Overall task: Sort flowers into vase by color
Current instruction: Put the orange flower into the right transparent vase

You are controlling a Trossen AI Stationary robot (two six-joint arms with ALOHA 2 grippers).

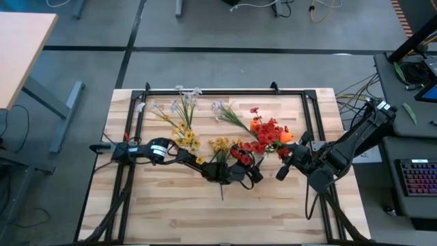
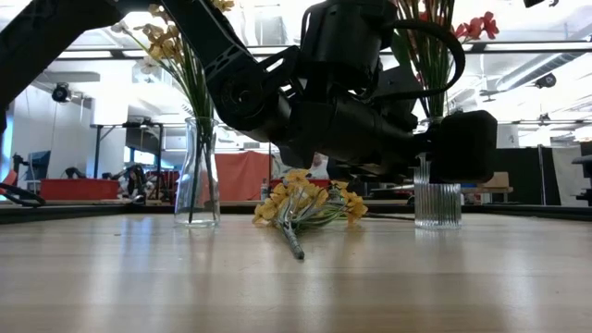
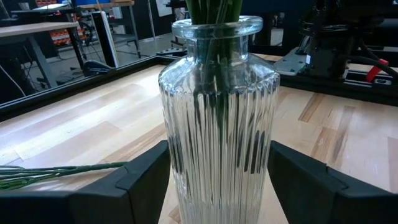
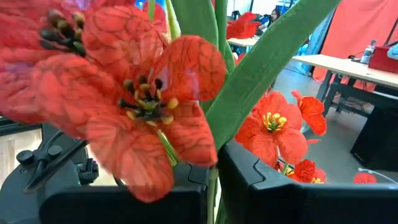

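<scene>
A ribbed glass vase [image 3: 217,93] with red flowers [image 1: 266,133] stands at mid-table, between the fingers of my left gripper [image 3: 217,168], which comes in from the left. My right gripper [image 4: 211,186] hangs high to the right of the vase, shut on a red flower [image 4: 143,106]. A second, smooth vase [image 2: 197,176] with yellow and white flowers stands farther left. A yellow spray [image 2: 301,208] lies flat on the table between the two vases, its stalk toward the near edge. My left gripper has the ribbed vase's body between its two fingers [image 3: 143,180], one against each side wall [image 3: 177,162]. The fingers come nearly level from the table's left. The vase stands upright on the table. My right gripper pinches the red flower's green stem [image 4: 212,177] between its two shut fingers, just below the blossom. The stem crosses the fingers. The flower is lifted clear of the table, close to the red blossoms in the vase.
A black frame rail [image 1: 225,91] runs around the tabletop. A pale spray [image 1: 225,111] lies near the far edge. A desk with a keyboard [image 1: 416,178] stands to the right. Bare wood [image 1: 225,219] lies along the near edge.
</scene>
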